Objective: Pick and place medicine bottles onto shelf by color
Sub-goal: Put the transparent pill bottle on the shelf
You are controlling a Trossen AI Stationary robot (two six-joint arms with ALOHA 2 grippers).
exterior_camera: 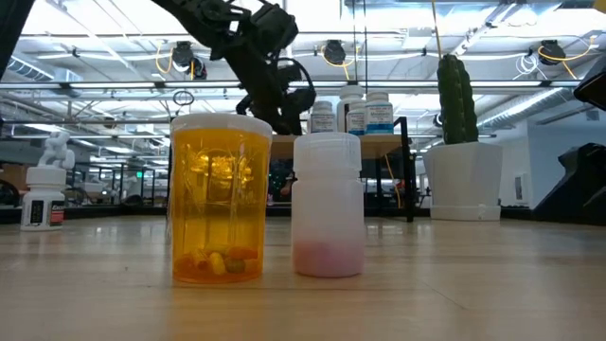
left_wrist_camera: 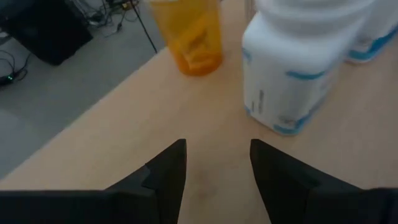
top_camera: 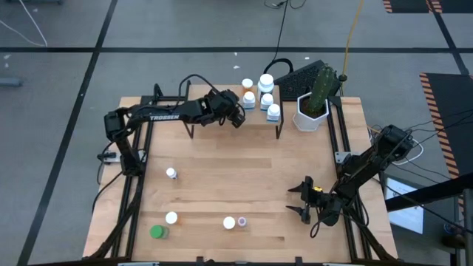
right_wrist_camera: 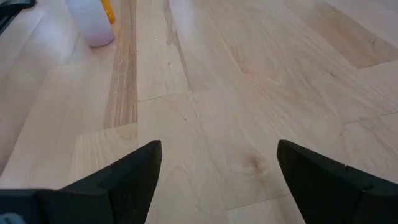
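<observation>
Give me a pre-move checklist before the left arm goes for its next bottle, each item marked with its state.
1. Left gripper empty, jaws apart with only bare board between them: ok.
2. Left gripper clear of the orange bottle and white bottle standing on the shelf: ok, a gap shows.
3. Bottles on the shelf upright: ok.
4. Shelf bottles grouped by color: cannot tell from these views.
5. Bottles still waiting on the table: not ok, the green bottle and several others remain.
6. Right gripper open, empty, parked above bare table near the right edge: ok.
</observation>
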